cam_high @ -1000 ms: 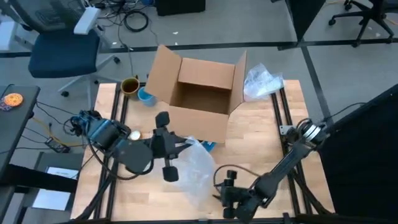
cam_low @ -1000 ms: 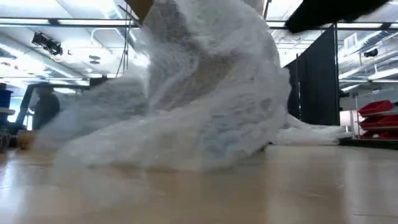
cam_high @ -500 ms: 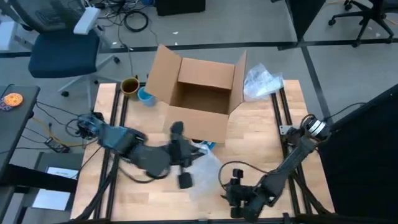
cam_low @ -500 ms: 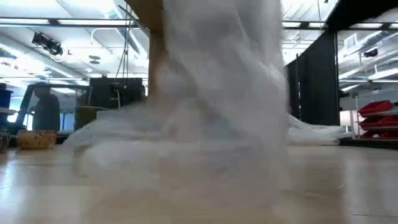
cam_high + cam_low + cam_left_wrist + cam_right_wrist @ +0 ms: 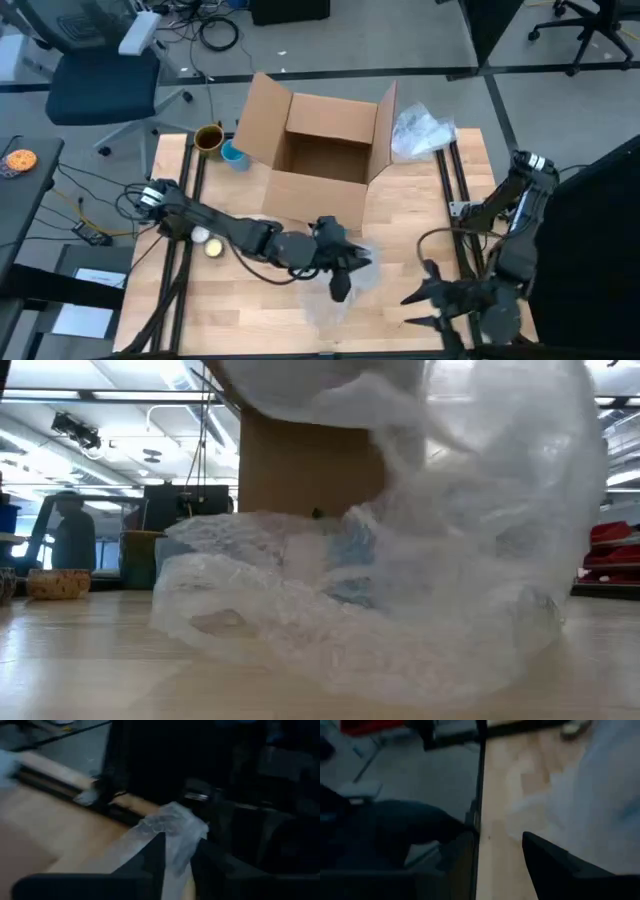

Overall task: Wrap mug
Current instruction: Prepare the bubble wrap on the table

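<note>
High view shows my left gripper (image 5: 345, 268) stretched across the middle of the table, fingers pinched on the bubble wrap (image 5: 340, 290) that lies crumpled just in front of the cardboard box (image 5: 320, 150); the left wrist view confirms a fold of film clamped between narrowly spaced fingers (image 5: 155, 857). My right gripper (image 5: 425, 300) sits near the table's front right corner, apart from the wrap, with its fingers spread wide and holding nothing. I cannot make out the mug for certain: the low view shows bluish shapes inside the wrap (image 5: 350, 550), which I take to be the mug bundled within. To do this fold well, I would keep the film taut, draw it fully over the bundle, and bring the free gripper in to pin the loose edge so nothing springs back. The box stands open and looks empty from above. Behind it to the left are a yellow cup (image 5: 209, 137) and a blue cup (image 5: 234, 155), contents indiscernible.
</note>
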`<state>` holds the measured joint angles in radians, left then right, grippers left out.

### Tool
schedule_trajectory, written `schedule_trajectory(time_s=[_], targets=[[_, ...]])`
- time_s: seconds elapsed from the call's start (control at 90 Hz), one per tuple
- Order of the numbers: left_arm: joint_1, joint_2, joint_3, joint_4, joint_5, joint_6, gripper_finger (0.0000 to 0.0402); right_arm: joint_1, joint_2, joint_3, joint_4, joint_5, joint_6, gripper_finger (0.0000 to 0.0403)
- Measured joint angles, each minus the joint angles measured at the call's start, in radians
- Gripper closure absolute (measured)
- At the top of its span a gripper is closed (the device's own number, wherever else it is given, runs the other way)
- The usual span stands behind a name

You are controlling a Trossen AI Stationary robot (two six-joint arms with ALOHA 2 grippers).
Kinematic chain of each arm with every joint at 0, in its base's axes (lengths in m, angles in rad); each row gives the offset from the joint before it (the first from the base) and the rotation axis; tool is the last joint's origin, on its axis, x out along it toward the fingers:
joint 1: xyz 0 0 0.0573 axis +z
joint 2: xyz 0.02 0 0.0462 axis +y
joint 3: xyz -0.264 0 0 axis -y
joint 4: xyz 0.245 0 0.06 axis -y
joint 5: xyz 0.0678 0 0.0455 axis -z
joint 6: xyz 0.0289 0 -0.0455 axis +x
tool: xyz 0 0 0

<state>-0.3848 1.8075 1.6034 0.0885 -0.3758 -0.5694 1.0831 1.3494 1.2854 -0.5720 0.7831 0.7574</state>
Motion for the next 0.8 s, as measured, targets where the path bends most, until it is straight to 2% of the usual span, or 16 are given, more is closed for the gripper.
schedule_trajectory(time_s=[0.156,0.289,0.422,0.611,0.8], targets=[[0.024,0.137,-0.09,0.413,0.053,-0.125,0.0246,0.015,-0.043,0.0,0.002,0.133,-0.091,0.0248],[0.027,0.31,-0.072,0.634,0.158,-0.262,0.0203,-0.006,-0.051,0.0,0.002,0.171,-0.122,0.0248],[0.026,0.413,-0.052,0.78,0.26,-0.326,0.0173,-0.025,-0.044,0.0,-0.007,0.154,-0.103,0.0248],[0.028,0.423,-0.049,0.915,0.401,-0.278,0.0158,-0.043,-0.043,-0.04,-0.039,0.115,-0.008,0.0248],[0.037,0.365,-0.049,0.938,0.703,-0.288,0.0158,-0.053,-0.04,-0.14,0.025,-0.047,0.118,0.0248]])
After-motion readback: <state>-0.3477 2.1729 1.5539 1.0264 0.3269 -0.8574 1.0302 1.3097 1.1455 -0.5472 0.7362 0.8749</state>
